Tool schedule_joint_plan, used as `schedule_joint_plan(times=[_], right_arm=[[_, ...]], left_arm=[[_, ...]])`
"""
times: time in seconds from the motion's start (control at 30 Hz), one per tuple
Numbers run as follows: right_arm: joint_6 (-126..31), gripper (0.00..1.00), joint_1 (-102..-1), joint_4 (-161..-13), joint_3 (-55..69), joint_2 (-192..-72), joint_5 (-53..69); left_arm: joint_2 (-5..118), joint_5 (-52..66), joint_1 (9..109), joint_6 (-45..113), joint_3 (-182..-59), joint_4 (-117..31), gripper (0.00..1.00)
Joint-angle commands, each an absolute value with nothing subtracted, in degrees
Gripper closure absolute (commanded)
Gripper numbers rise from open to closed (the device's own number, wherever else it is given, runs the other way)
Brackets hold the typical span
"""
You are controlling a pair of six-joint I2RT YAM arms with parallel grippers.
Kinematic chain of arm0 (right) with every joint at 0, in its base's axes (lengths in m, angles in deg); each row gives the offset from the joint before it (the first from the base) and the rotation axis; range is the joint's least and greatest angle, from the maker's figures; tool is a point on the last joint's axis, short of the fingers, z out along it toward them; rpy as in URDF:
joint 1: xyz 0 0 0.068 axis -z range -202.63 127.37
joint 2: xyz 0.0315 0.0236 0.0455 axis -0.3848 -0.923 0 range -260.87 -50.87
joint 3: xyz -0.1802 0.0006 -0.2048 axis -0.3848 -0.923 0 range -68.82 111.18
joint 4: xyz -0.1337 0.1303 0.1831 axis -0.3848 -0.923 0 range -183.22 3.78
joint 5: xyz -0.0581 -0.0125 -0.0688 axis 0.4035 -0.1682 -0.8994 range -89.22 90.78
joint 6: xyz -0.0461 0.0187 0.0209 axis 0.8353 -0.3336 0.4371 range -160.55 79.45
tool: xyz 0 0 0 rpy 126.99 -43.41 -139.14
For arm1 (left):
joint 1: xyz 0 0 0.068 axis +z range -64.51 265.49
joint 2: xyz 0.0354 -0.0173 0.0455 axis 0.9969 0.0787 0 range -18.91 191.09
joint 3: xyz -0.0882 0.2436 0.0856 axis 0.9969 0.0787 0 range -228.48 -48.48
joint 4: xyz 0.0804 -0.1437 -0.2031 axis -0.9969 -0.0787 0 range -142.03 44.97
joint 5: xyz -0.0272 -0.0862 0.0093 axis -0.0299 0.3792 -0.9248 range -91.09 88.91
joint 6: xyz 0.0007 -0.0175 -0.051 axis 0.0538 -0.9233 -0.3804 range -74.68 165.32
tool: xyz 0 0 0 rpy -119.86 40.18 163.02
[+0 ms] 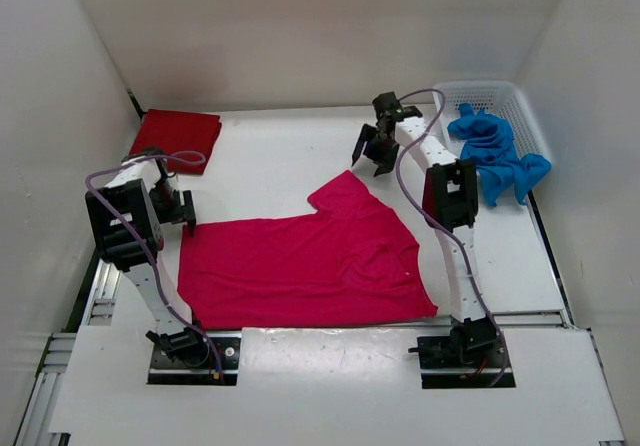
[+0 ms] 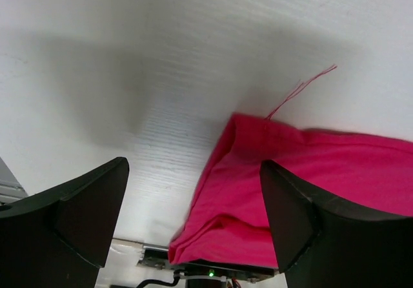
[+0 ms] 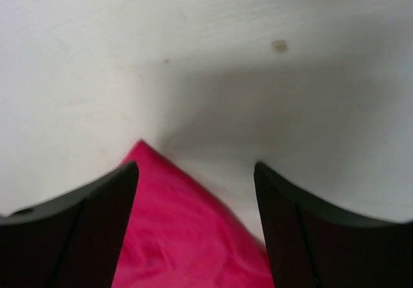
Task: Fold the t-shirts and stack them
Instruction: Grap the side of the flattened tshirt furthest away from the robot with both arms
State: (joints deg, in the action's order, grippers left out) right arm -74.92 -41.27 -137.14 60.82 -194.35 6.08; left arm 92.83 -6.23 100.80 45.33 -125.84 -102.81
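Top external: magenta-pink t-shirt lies spread flat on table, centre-near, betw. the two arms. One part juts toward far side as a point, close to R arm. Dk red t-shirt sits folded in a neat rectangle at far-left of table, well apart from the pink one. Bright blue t-shirt is crumpled at far right, draped over rim of white mesh basket, partly inside, partly hanging out. L gripper is at pink shirt's left edge, just beside its far-left corner. R gripper is over bare table just beyond the shirt's far point. Left wrist: L gripper fingers wide apart, released, nothing pinched. Shirt corner w/ a loose thread lies on table below, mostly toward one finger. Right wrist: R gripper also spread, nothing held. Pink cloth's pointed tip shows below the gap. Can't tell whether either gripper touches cloth.
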Motion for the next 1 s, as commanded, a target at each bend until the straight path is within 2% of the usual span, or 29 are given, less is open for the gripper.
schedule_joint_plan(times=[0.0, 0.2, 0.27, 0.37, 0.5, 0.6, 0.63, 0.7, 0.73, 0.97], right_arm=[[-79.8, 0.23, -44.6, -129.7, 63.7, -194.7, 1.3], [-83.1, 0.24, -48.6, -132.5, 65.8, -197.5, -2.6], [-84.5, 0.29, -49.9, -134.5, 65.0, -197.5, -2.6], [-83.7, 0.32, -51.5, -139.1, 62.9, -198.0, -6.7], [-83.7, 0.48, -51.5, -139.7, 59.5, -196.7, -7.9], [-83.7, 0.72, -51.5, -139.7, 59.5, -196.1, -8.5], [-83.7, 0.86, -51.5, -139.7, 60.0, -195.5, -8.5], [-83.7, 0.97, -51.5, -139.1, 59.2, -194.3, -7.9], [-83.2, 1.0, -51.5, -138.5, 58.6, -193.8, -7.9], [-80.0, 1.0, -51.5, -134.9, 49.6, -186.2, -6.8]], left_arm=[[89.3, -4.2, 101.1, 45.3, -125.6, -100.1, 0.06], [89.8, -0.2, 101.7, 45.3, -124.5, -97.5, 0.05], [90.4, -0.2, 101.7, 45.3, -124.5, -97.0, 0.05], [92.0, -0.2, 101.7, 45.3, -124.5, -97.0, 0.05], [92.0, -0.2, 101.7, 45.3, -125.0, -96.5, 0.05], [92.0, -0.2, 101.7, 45.3, -125.6, -95.9, 0.05], [92.0, -0.2, 101.7, 45.3, -125.6, -95.9, 0.05], [91.4, -0.2, 101.7, 45.3, -125.6, -95.4, 0.05], [90.9, 0.7, 101.7, 45.3, -126.1, -95.4, 0.05], [90.2, 2.6, 101.7, 45.3, -127.8, -94.3, 0.05]])
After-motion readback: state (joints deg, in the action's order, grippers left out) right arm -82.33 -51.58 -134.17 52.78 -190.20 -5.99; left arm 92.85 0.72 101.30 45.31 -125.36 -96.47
